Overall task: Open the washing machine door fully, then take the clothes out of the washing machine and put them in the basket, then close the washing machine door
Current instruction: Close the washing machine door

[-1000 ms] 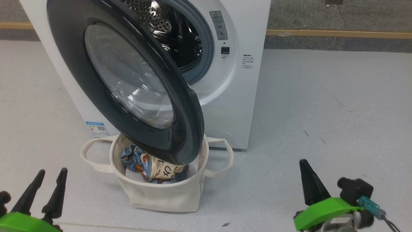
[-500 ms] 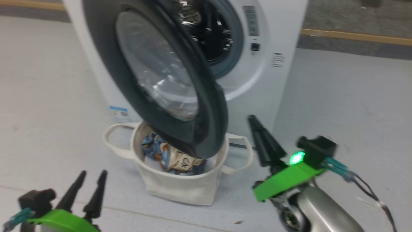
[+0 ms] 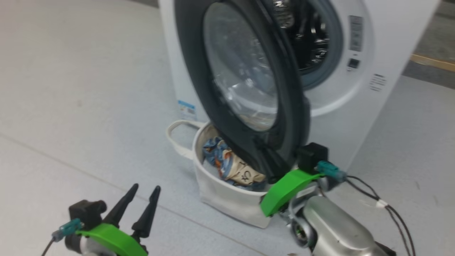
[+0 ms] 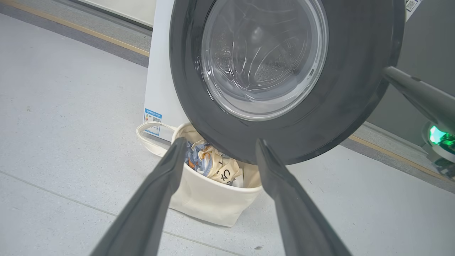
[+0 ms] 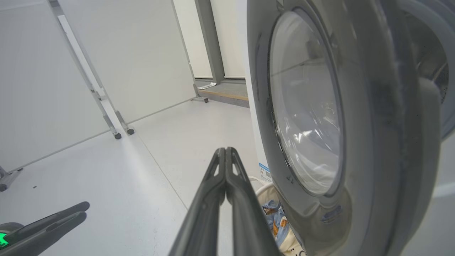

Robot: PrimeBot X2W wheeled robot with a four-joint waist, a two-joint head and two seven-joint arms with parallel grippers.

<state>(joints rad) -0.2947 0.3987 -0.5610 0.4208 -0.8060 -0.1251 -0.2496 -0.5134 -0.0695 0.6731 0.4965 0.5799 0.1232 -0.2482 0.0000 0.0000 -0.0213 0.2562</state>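
The white washing machine (image 3: pixel 355 106) stands at the upper right with its steel drum (image 3: pixel 312 35) exposed. The washing machine door (image 3: pixel 284 89), black-rimmed with a domed glass, hangs swung out over the basket (image 3: pixel 227 199). The clothes (image 3: pixel 227 163), blue, orange and cream with black lettering, lie in the basket. My right gripper (image 3: pixel 266 160) is shut with nothing in it, its fingers against the door's lower rim; in the right wrist view the right gripper (image 5: pixel 225 151) points along the door's (image 5: pixel 384 106) outer face. My left gripper (image 3: pixel 145 187) stands open on the lower left, aimed at the basket (image 4: pixel 209 202).
Pale grey floor spreads to the left and front, crossed by a seam. A metal frame's legs (image 5: pixel 113 121) and white panels stand beyond it. A yellow strip (image 3: pixel 430 62) runs along the wall base behind the machine. A cable (image 3: pixel 391 213) trails from my right wrist.
The head camera has swung, shifting the whole picture right. My right gripper has moved left to the door's lower rim. The left gripper stays open.
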